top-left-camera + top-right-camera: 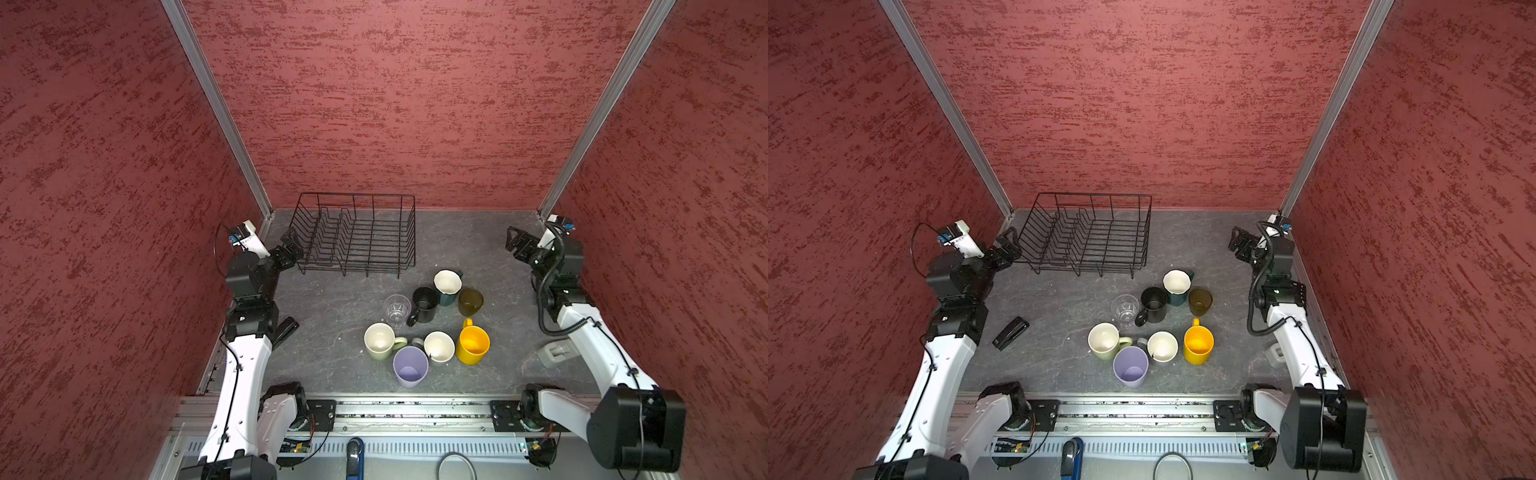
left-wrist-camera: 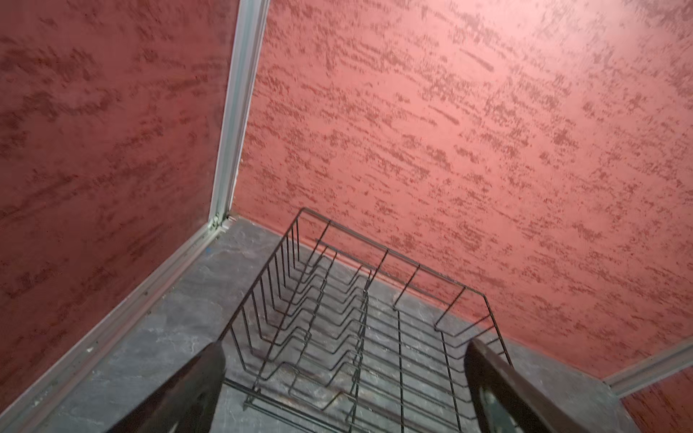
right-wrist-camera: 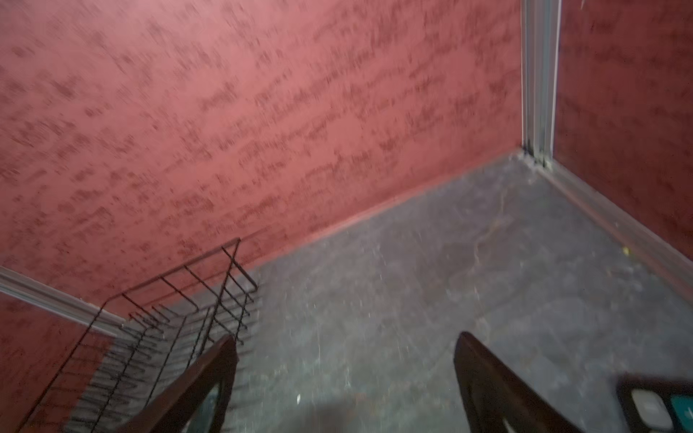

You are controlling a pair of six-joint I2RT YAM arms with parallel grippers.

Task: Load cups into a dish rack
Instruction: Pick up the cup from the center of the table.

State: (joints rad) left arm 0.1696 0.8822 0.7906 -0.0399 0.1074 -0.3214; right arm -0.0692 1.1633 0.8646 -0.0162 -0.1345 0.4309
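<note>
Black wire dish rack (image 1: 365, 194) sits against the back wall. The cups (image 1: 424, 305) cluster on the grey table (image 1: 332, 316) in front of it. A stapler (image 1: 1011, 332) lies by the left arm and a calculator (image 1: 555, 353) is half under the right arm. The left gripper (image 1: 293, 245), just beside the rack, and the right gripper (image 1: 515, 241) both gape wide, holding nothing.

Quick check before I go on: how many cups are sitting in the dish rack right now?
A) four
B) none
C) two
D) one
B: the dish rack holds only bare wire, and all eight, from the teal mug to the lilac tumbler, stand on the table.
</note>
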